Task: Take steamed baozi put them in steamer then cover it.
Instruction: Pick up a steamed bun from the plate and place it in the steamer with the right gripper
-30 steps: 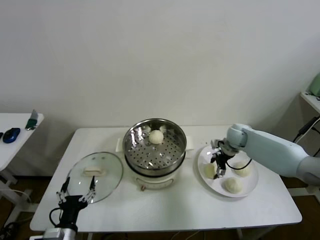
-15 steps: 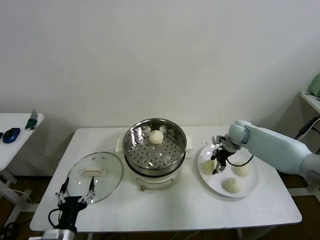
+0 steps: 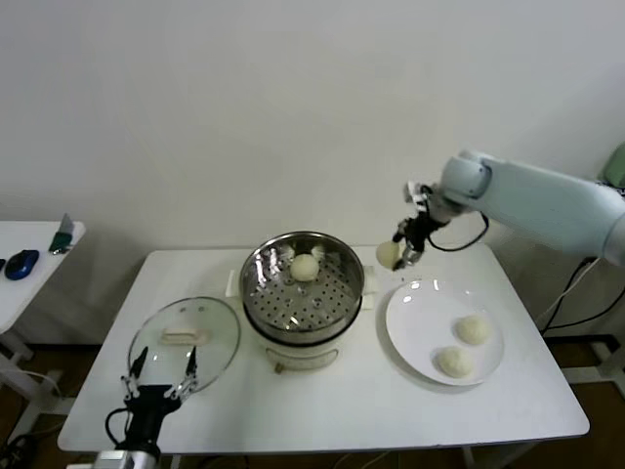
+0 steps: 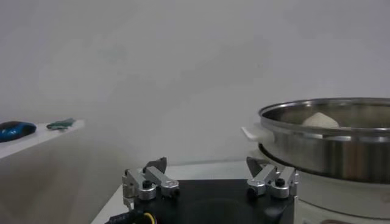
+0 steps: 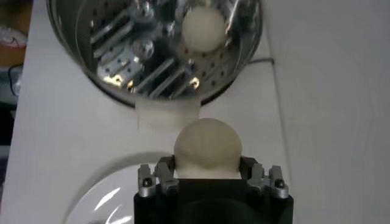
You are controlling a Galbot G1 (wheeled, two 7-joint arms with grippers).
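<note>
My right gripper is shut on a cream-white baozi and holds it in the air between the steamer and the white plate. In the right wrist view the held baozi sits between the jaws, above the table beside the steamer. One baozi lies on the perforated tray. Two baozi lie on the plate. The glass cover lies flat on the table left of the steamer. My left gripper is open near the table's front left edge, by the cover.
The steamer's white base has a handle toward the front. A side table at far left holds a blue mouse and a small green object. The wall stands close behind the table.
My right gripper has closed on a baozi from the plate, lifted it and carried it up and left toward the steamer. The plate now holds two baozi. The left gripper shifted slightly.
</note>
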